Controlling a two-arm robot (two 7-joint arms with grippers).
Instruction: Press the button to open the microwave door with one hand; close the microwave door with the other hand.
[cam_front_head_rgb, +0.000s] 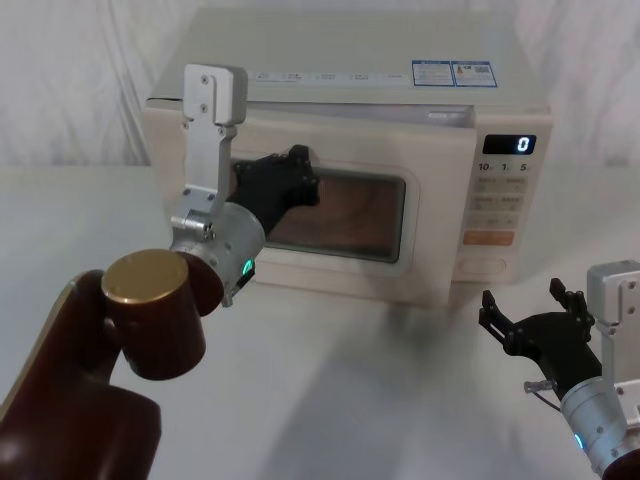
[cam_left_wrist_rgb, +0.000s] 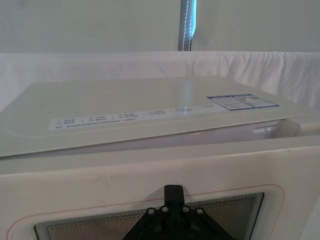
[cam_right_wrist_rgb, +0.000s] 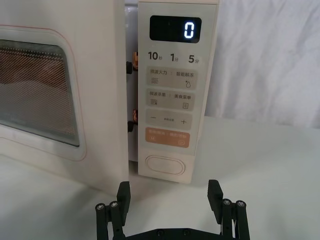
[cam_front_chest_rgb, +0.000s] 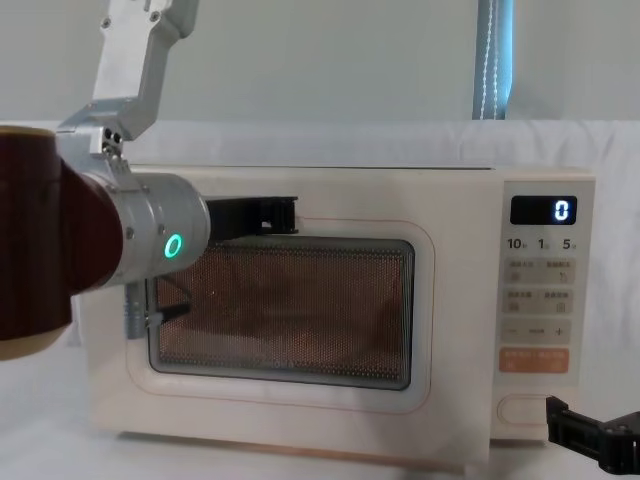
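The cream microwave door (cam_front_head_rgb: 330, 215) with its dark window stands slightly ajar; a narrow gap shows between the microwave door (cam_right_wrist_rgb: 100, 100) and the control panel. My left gripper (cam_front_head_rgb: 300, 175) is shut and its tip rests against the door's frame just above the middle of the window's top edge; the left gripper (cam_left_wrist_rgb: 173, 192) touches the door (cam_left_wrist_rgb: 150, 175) there. My right gripper (cam_front_head_rgb: 523, 297) hovers open low over the table, a short way in front of the button (cam_front_head_rgb: 483, 266). From the right wrist, the wide cream button (cam_right_wrist_rgb: 164, 164) lies straight ahead of the right gripper (cam_right_wrist_rgb: 169, 192), not touched.
The control panel (cam_right_wrist_rgb: 172, 80) shows a lit "0", small labelled keys and an orange key (cam_right_wrist_rgb: 167, 137) above the button. The microwave stands on a white cloth-covered table (cam_front_head_rgb: 350, 380), with white drapery behind. My brown left arm (cam_front_head_rgb: 120, 330) fills the near left.
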